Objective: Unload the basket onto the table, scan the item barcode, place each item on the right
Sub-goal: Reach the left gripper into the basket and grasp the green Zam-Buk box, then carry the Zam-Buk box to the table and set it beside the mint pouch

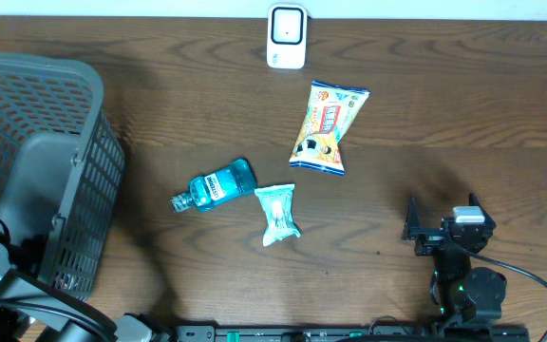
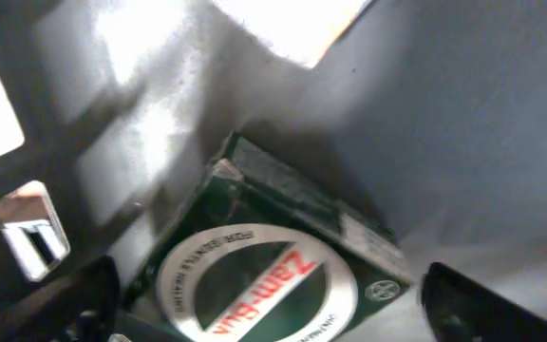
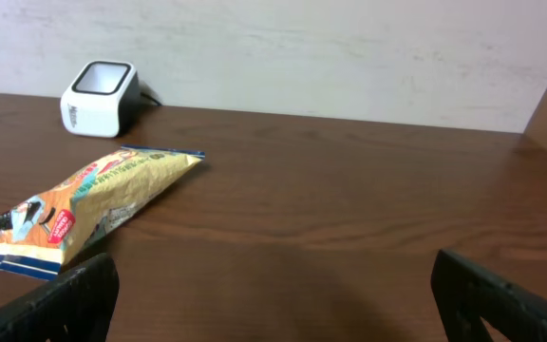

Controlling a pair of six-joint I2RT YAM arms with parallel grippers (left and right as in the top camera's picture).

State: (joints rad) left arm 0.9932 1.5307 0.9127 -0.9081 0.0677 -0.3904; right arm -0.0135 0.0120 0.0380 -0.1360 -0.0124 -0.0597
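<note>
A dark green box with a white ring and red "Zam-Buk" lettering lies in a corner on the grey basket's floor. My left gripper hangs over it, open, one finger on each side of the box and neither visibly touching it. The white barcode scanner stands at the table's far edge, and the right wrist view shows that scanner at the far left. Near the front right of the table my right gripper is open over bare wood, with nothing between its fingers.
The grey basket fills the left side. A yellow snack bag lies below the scanner. A blue bottle and a small light-blue packet lie mid-table. In the right wrist view the snack bag lies at the left.
</note>
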